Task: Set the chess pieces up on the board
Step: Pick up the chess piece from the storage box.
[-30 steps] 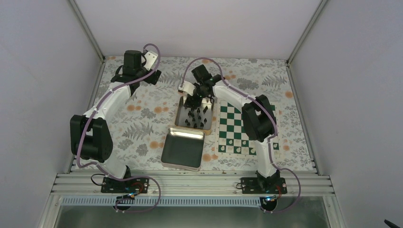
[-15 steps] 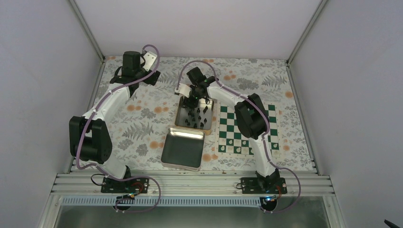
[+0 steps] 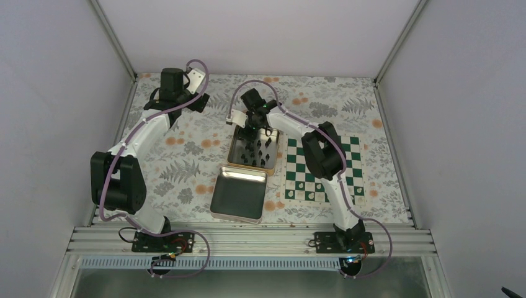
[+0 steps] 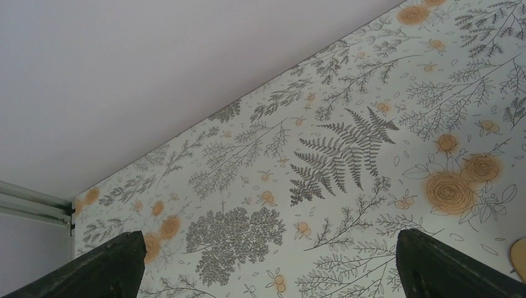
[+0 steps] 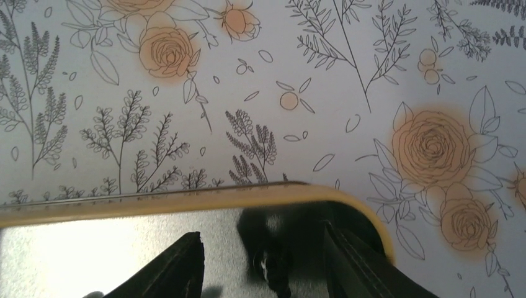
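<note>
Several tiny black chess pieces [image 3: 257, 149] lie in a shiny metal tin [image 3: 237, 153] left of the green and white board [image 3: 303, 172]. My right gripper [image 3: 255, 127] is open over the tin's far end. In the right wrist view its fingers [image 5: 180, 261] straddle one black piece [image 5: 276, 268] on the tin floor near the rim [image 5: 186, 202], not touching it. My left gripper [image 3: 177, 102] is open and empty at the far left, above bare floral cloth [image 4: 267, 186]. A few pale pieces stand on the board's near rows.
A second shiny tin [image 3: 239, 194], empty, sits near the front, just before the first one. The table is covered in floral cloth [image 3: 186, 155]. White walls and metal rails close in the back and sides. The right arm's elbow [image 3: 322, 155] hangs over the board.
My right gripper has come down over the tin's far end, and its elbow moved left over the board. The left arm has barely moved.
</note>
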Motion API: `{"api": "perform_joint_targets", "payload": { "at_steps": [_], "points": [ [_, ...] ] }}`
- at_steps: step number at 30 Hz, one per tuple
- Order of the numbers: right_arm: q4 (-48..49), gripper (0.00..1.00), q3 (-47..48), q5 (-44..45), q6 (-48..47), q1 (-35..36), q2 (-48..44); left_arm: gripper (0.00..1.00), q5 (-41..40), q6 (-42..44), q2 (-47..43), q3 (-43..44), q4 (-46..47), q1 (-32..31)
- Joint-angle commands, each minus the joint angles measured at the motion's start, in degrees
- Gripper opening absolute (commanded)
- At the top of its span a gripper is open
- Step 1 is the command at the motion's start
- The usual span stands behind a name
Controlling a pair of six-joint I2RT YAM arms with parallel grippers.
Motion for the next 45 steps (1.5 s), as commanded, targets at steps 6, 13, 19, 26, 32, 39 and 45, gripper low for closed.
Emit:
{"api": "perform_joint_targets", "payload": {
  "at_steps": [6, 13, 19, 26, 32, 39, 45],
  "points": [
    [-0.85, 0.4, 2.29, 1.39, -0.92, 0.88, 2.36, 1.0, 2.28, 0.63, -0.61, -0.75, 1.16, 0.45],
    [-0.74, 0.36, 0.36, 1.97, -0.98, 0.89, 1.37, 1.0, 3.77, 0.72, -0.61, -0.4, 0.46, 0.4],
    [-0.67, 0.24, -0.34, 2.47, -0.88, 0.89, 1.12, 1.0, 4.47, 0.54, -0.8, 0.1, -0.28, 0.39],
    [-0.27, 0.1, 0.14, 2.46, -0.39, 0.89, -0.71, 1.0, 4.24, 0.63, -1.35, -0.07, -0.28, 0.41],
    [-2.23, 0.05, 0.57, 1.73, 0.04, 0.81, -3.69, 1.0, 4.37, 0.53, -1.3, 0.37, -0.5, 0.44],
    [-8.32, 0.04, 4.04, -3.35, 0.31, -0.92, -8.39, 1.0, 4.22, 0.78, -2.04, 0.69, -1.09, 0.42],
    [-11.73, 0.04, 2.51, -4.73, -0.18, -7.43, -14.53, 1.0, 4.1, 0.98, -2.03, 0.81, -1.08, 0.41]
  ]
}}
